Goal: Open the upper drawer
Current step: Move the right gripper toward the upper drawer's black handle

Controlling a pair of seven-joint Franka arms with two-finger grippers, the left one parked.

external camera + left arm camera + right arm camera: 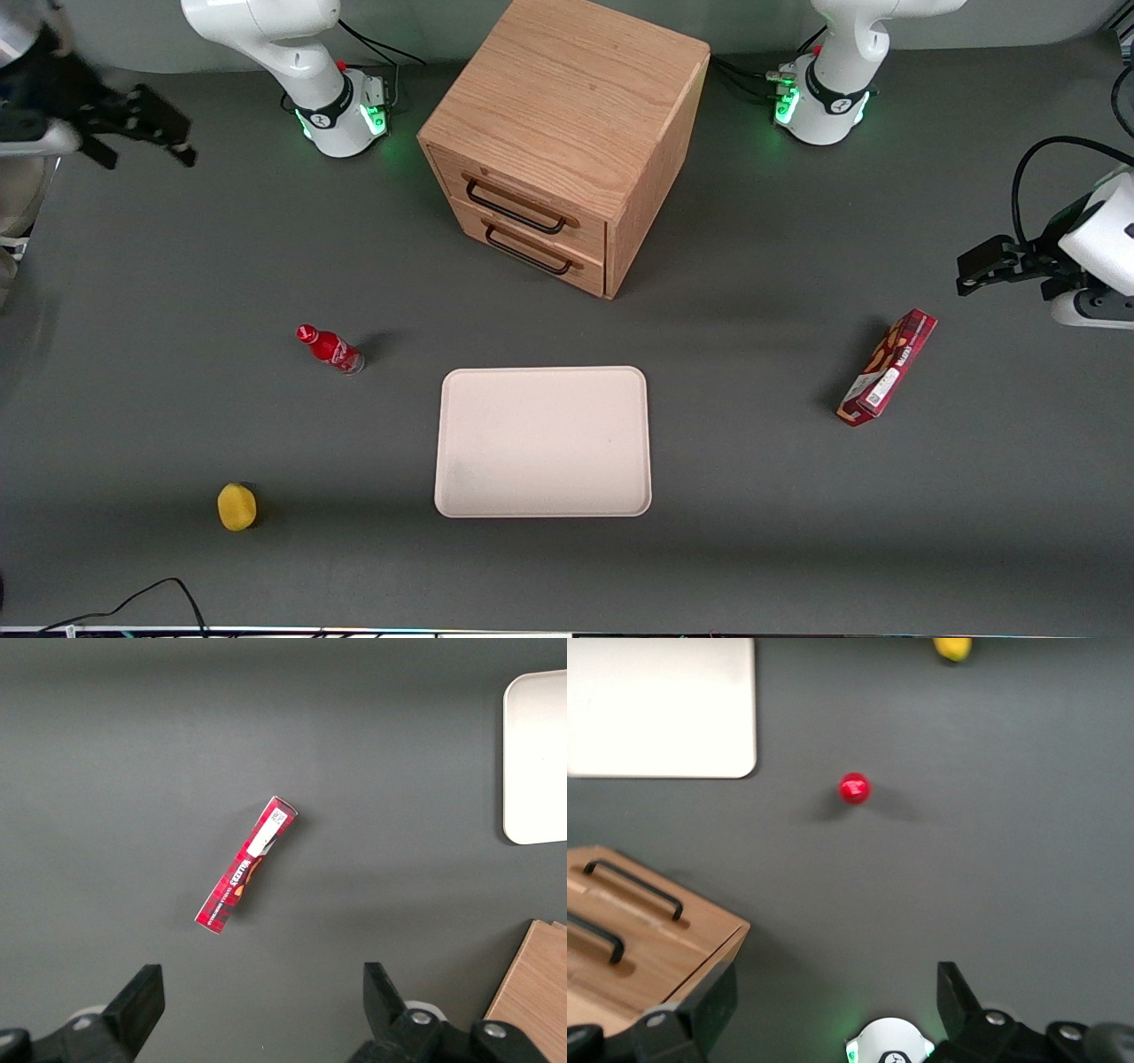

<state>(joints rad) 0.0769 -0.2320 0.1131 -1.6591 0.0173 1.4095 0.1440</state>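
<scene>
Nearest the front camera we've got a small yellow round thing, sponge or lemon, can't tell, sitting toward the working arm's end of the table. A bit farther in there's the pale flat tray with rounded corners, smooth and matte. The little red bottle stands beside it, and a red cardboard snack box lies toward the parked arm's end.

Farther back is the oak cabinet, grainy light wood and boxy, turned so its front faces our working side, which looks handy for a pull. The upper drawer is fully shut, its thin black wire handle standing proud of the face, with the bottom drawer right under it.

Our gripper hangs high near the working arm's end, well apart from the cabinet, fingers spread wide and holding nothing.
</scene>
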